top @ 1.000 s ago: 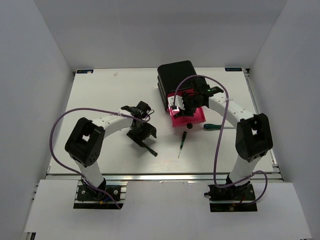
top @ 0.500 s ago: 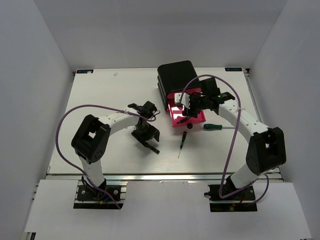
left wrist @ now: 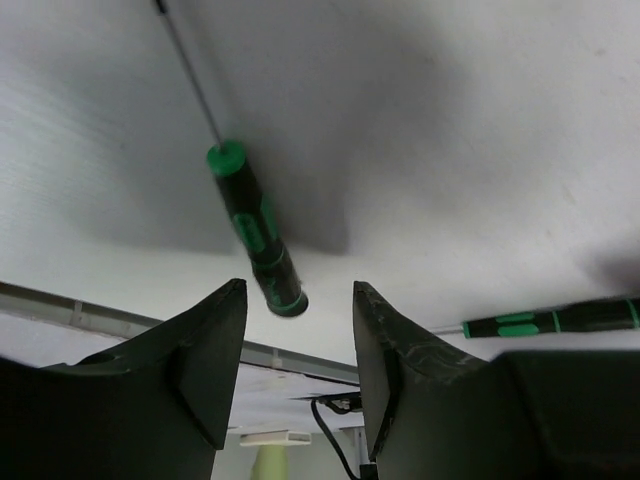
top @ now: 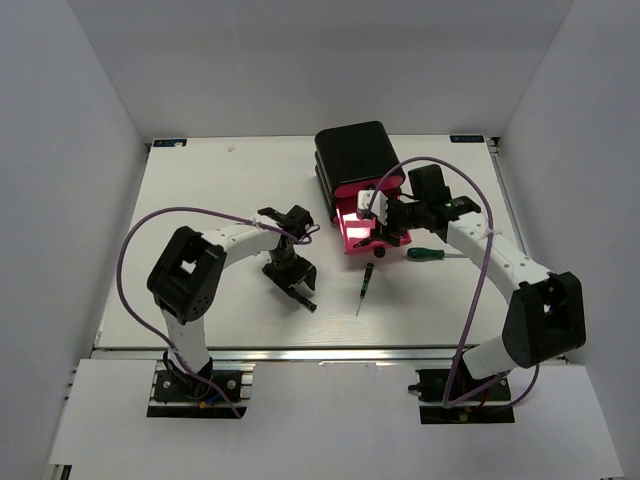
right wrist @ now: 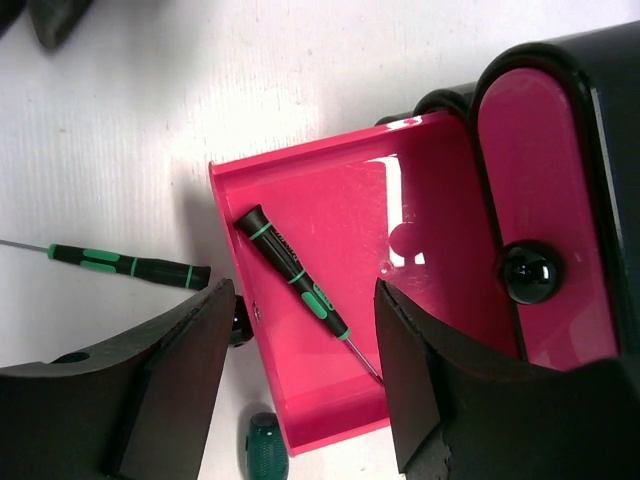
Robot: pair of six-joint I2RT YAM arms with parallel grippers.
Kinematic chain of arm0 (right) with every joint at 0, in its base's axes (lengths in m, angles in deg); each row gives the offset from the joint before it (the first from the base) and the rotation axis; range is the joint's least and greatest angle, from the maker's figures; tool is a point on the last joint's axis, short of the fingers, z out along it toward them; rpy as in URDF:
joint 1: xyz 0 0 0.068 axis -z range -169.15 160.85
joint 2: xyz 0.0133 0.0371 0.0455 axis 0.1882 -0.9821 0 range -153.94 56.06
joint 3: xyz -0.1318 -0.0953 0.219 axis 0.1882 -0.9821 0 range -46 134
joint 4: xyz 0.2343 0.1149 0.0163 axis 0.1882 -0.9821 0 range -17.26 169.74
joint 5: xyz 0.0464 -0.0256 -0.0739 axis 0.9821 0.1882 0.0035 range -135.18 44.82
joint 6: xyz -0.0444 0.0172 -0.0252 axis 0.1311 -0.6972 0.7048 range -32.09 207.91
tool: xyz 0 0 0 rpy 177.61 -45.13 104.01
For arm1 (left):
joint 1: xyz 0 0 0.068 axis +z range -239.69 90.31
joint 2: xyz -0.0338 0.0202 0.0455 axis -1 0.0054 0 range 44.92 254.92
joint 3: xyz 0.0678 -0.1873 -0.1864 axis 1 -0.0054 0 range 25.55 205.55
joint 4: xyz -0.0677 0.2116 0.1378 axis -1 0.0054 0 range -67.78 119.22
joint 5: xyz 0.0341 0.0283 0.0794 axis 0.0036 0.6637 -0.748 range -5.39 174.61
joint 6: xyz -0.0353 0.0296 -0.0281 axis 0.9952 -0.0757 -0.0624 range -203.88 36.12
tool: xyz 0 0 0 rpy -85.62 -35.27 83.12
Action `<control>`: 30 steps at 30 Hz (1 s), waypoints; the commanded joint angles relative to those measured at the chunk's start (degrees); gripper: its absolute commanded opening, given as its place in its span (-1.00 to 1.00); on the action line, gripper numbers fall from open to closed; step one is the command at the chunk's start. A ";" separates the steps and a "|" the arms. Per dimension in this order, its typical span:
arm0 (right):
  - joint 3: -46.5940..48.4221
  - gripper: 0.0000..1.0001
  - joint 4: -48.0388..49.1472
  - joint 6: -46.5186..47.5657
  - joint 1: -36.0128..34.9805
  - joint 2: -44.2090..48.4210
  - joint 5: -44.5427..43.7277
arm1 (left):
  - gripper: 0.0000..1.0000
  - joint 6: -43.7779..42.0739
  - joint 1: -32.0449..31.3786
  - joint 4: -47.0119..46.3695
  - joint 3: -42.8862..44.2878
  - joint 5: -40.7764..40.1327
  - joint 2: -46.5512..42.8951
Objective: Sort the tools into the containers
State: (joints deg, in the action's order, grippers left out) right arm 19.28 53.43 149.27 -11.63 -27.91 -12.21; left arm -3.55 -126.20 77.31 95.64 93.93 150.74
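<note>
Jaws of my left gripper (left wrist: pixel 296 290) stand apart with nothing clamped. The butt of a thin black-and-green screwdriver (left wrist: pixel 255 225) lies on the table (left wrist: pixel 480 120) in the gap between them, its shaft running toward 11 o'clock in the wrist view. I judge it light, stiff and apt to roll, with a smooth handle that could squirt out of a pinch. I would take it across the thick banded handle, never on the needle shaft.

At 3 o'clock from that gripper, seen from overhead, lies a second thin screwdriver (top: pixel 366 284), well apart from it. At 12 o'clock from that one sits a pulled-out pink drawer (right wrist: pixel 330 200) of the black box (top: pixel 352 150). One thin screwdriver (right wrist: pixel 290 270) lies slantwise on its floor, tip toward 2 o'clock, and I see nothing else inside. A neighbouring pink drawer (right wrist: pixel 530 180), with its round knob (right wrist: pixel 528 272), is closed, so its contents are hidden.

My right gripper (right wrist: pixel 302 300) hangs over the open drawer, fingers spread and empty. At 4 o'clock from the drawer rests the larger green-handled screwdriver (top: pixel 425 254). It is heavier, I reckon, and I would grip its fat handle. No wrench is visible to me.
</note>
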 commanded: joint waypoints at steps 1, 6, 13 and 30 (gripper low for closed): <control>-1.11 0.28 2.40 -2.47 0.24 3.80 2.10 | 0.12 -1.67 -0.14 0.37 2.33 2.28 2.81; -3.13 0.28 4.06 -3.44 0.94 6.17 2.01 | 0.11 -1.59 -0.14 -0.42 1.37 2.98 2.64; -4.10 0.28 6.26 -4.76 2.18 7.76 2.62 | -0.65 -1.67 0.56 -2.79 -1.09 6.15 3.69; -5.07 -0.13 13.29 -19.69 13.68 11.98 9.12 | -1.00 -39.88 -4.36 -4.45 25.46 -13.46 -4.46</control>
State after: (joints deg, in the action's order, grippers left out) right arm 14.84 62.40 135.66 -0.20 -17.55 -6.18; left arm -27.81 -128.87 75.65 120.88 84.33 152.31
